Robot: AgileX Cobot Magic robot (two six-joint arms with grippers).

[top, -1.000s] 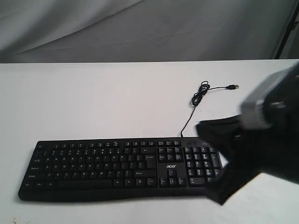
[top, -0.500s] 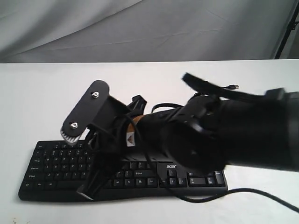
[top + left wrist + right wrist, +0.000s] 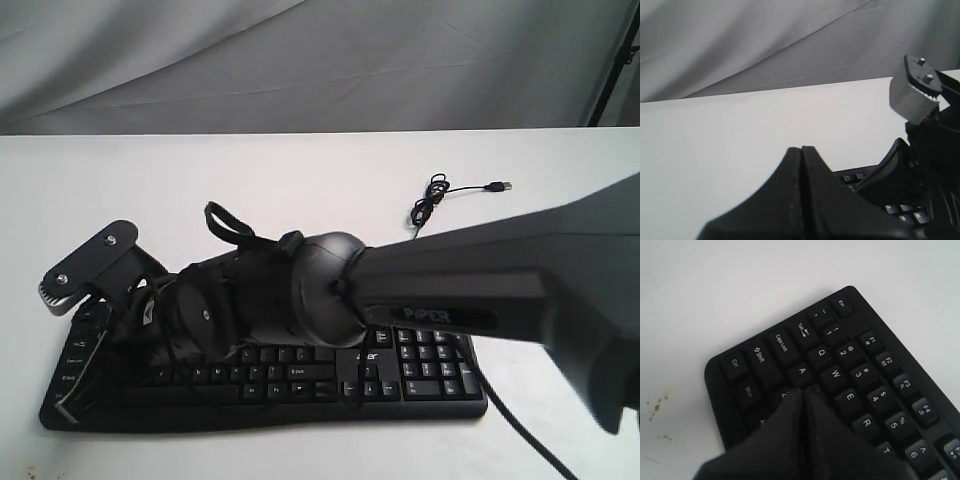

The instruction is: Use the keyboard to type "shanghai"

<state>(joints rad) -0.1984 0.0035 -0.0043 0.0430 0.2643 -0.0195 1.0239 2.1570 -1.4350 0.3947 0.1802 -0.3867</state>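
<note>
The black keyboard [image 3: 420,370] lies along the front of the white table, and my right arm hides most of its middle and left. That arm reaches across it to the left end. My right gripper [image 3: 70,395] is shut. In the right wrist view its tips [image 3: 805,390] sit just over the keyboard [image 3: 860,375] at the spot framed by the A, W, E and Z keys; whether they touch is unclear. My left gripper [image 3: 801,149] is shut, holds nothing and hovers over bare table beside the keyboard's corner [image 3: 855,176]. It does not show in the exterior view.
The keyboard's thin black cable [image 3: 430,205] runs back from its far edge, coils, and ends in a USB plug [image 3: 497,187]. A grey cloth backdrop [image 3: 300,60] hangs behind the white table [image 3: 200,170]. The right arm's wrist plate [image 3: 915,95] is close to the left wrist camera.
My right arm has swept left across the keyboard, from the number pad end to the letter keys at the left end. The keyboard and cable have not moved.
</note>
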